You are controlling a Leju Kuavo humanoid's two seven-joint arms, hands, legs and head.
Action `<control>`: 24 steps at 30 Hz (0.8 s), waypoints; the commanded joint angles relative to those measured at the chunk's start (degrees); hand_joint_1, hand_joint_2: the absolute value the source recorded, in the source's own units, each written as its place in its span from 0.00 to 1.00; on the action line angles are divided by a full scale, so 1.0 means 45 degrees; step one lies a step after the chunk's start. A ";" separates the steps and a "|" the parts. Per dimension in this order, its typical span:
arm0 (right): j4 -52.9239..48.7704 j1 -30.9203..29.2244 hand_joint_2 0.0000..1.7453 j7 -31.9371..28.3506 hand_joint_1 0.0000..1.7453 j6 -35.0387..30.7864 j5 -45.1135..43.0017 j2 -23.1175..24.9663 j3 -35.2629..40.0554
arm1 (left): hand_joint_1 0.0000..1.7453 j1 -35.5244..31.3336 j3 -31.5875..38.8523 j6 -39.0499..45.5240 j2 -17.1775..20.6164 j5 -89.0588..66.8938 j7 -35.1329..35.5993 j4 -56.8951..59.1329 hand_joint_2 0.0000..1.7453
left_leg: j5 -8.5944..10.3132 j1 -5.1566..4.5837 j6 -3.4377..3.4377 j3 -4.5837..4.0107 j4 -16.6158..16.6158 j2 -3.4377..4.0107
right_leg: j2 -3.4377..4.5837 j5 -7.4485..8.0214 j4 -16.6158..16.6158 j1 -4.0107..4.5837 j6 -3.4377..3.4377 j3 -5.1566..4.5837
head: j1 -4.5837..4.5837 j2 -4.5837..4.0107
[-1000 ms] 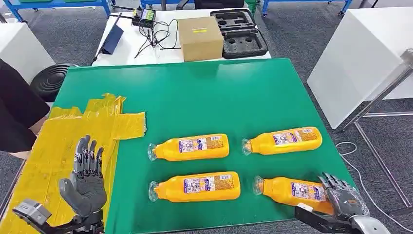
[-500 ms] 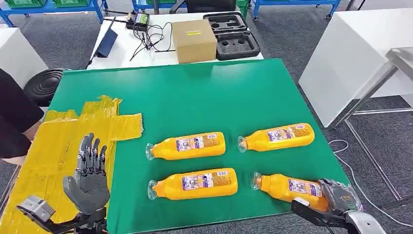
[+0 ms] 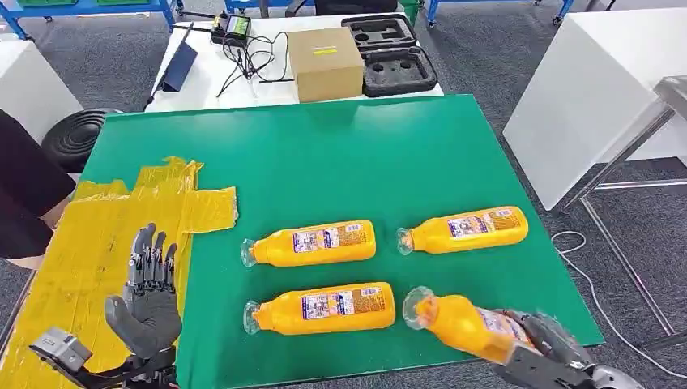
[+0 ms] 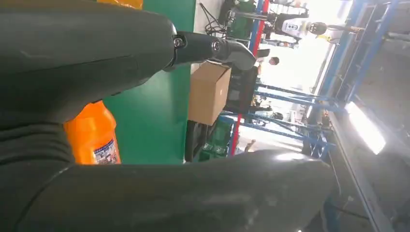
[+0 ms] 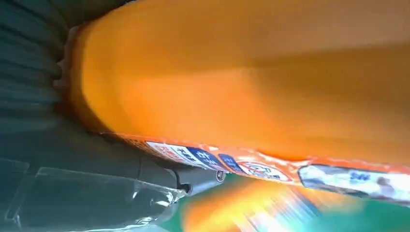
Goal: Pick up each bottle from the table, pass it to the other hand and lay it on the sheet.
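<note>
Head view: green table [image 3: 340,162] takes the middle of the frame, matte flat surface. Yellow sheet [image 3: 89,243], crinkled plastic with ragged taped edges, lies over its lower-left part.

White table [image 3: 219,77] at upper centre, beyond the green one. On it: a plain brown cardboard box [image 3: 326,63], closed; to its right a black foam case [image 3: 393,55], open, with shaped recesses; to its left a tangle of black cables [image 3: 251,57] and a dark flat panel [image 3: 180,66].

Four orange plastic bottles, printed labels, clear capped necks. Three lie flat on the green surface, long axes roughly left-right across the frame, necks toward the left: upper-left bottle [image 3: 312,242], upper-right bottle [image 3: 463,229] tilted slightly up at its base end, lower-left bottle [image 3: 322,308].

Held bottle [image 3: 454,322] at lower right, neck end raised and aimed up-left, long axis slanting down to the right into the right hand [image 3: 544,350], whose fingers wrap its base end. In the right wrist view the orange body [image 5: 251,82] sits against the palm, label strip blurred.

Left hand [image 3: 148,292] at lower left over the sheet's edge, palm up, fingers apart and straight, holding nothing.

A person's dark sleeve [image 3: 28,190] at the left edge.
</note>
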 commanded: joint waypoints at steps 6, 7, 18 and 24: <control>-0.2057 -0.0019 1.00 -0.0946 1.00 0.0604 -0.2013 0.0583 -0.1897 | 0.00 -0.0244 -0.0009 0.0179 0.0221 -0.0015 -0.0086 0.0884 0.00 | -0.0003 -0.0009 -0.0016 -0.0010 -0.0014 -0.0041 | -0.0058 -0.0019 -0.0012 -0.0008 -0.0018 0.0004 | 0.0010 0.0000; -0.2514 -0.0049 1.00 -0.1376 1.00 0.0342 -0.2552 0.0560 -0.2236 | 0.00 -0.0152 0.0037 0.0251 0.0189 -0.0020 -0.0157 0.0824 0.00 | -0.0009 -0.0011 -0.0029 0.0008 -0.0020 -0.0053 | -0.0079 -0.0028 -0.0015 -0.0008 -0.0029 0.0022 | 0.0005 0.0000; -0.1382 -0.1856 1.00 0.0176 1.00 -0.3495 -0.1851 -0.0479 -0.1222 | 0.00 -0.0263 -0.0611 0.0229 0.0516 -0.0451 0.0017 0.1107 1.00 | -0.0009 -0.0020 -0.0022 -0.0004 -0.0021 -0.0043 | -0.0041 -0.0012 -0.0023 -0.0017 -0.0025 0.0002 | 0.0000 0.0000; 0.3312 -0.6362 1.00 0.1491 1.00 -0.6479 -0.1286 0.0367 0.4319 | 0.00 -0.1478 -0.1273 0.0608 0.1064 -0.0706 0.0330 0.1705 1.00 | 0.0034 0.0007 -0.0023 0.0022 -0.0065 0.0134 | 0.0134 0.0085 -0.0088 0.0009 -0.0029 0.0003 | 0.0010 0.0000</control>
